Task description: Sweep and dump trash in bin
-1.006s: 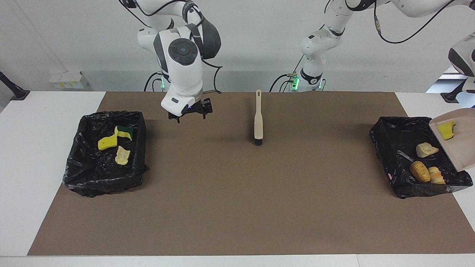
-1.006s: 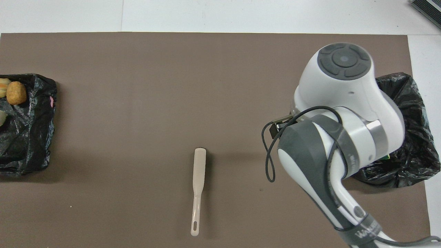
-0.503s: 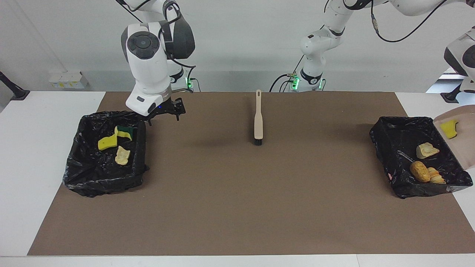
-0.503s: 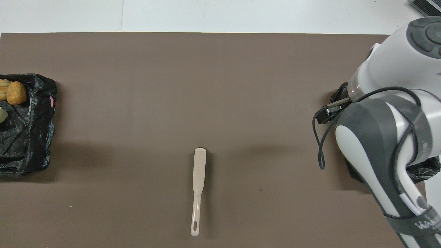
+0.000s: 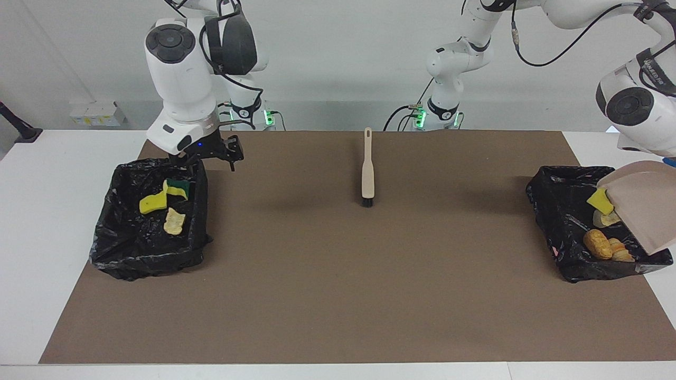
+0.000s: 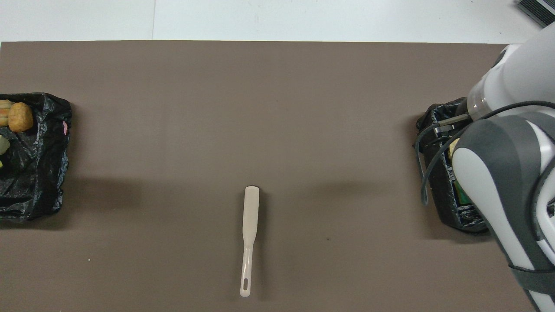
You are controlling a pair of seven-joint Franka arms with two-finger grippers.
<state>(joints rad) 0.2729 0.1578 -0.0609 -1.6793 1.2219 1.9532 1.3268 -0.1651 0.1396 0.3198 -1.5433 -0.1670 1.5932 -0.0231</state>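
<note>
In the facing view, your left gripper is past the frame's edge, clamped on the tilted beige dustpan (image 5: 647, 206) over the black-lined bin (image 5: 549, 211) at the left arm's end. The yellow sponge chunk (image 5: 600, 201) sits at the pan's lip, seemingly corner-down, long axis along the slope. It may bounce off the pale lump (image 5: 604, 218) and over the rim, or the pan may snag the liner. Your right gripper (image 5: 209, 160) hangs spread, waiting, over the other bin (image 5: 121, 248).

The overhead view shows the brown roll (image 6: 20, 117) in the bin, but no dustpan.
</note>
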